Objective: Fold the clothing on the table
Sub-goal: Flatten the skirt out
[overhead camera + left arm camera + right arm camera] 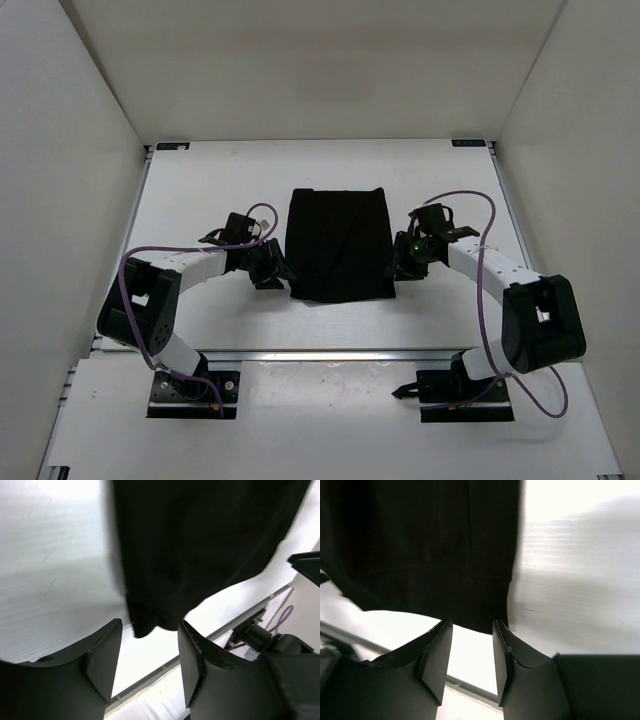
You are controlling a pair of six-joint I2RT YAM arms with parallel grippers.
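We see the cloth (338,245) lying flat at the centre of the table (200,190) in the top view, a compact black near-rectangle, a little narrower along its upper edge. The left gripper (268,265) sits just beside the cloth's lower left corner, and the right gripper (405,262) sits just beside its lower right edge. From above we cannot tell whether either one touches the fabric.

In the left wrist view the fingers (102,665) stand wide apart at the bottom of the frame. A small corner of the cloth (200,545) dips toward the top of the gap, but nothing is pinched.

In the right wrist view the fingers (437,660) are parted too, with a narrower gap that shows the cloth's edge above white table. The cloth's (420,545) hem fills the upper left, ending just below the tips. Neither gripper holds anything.
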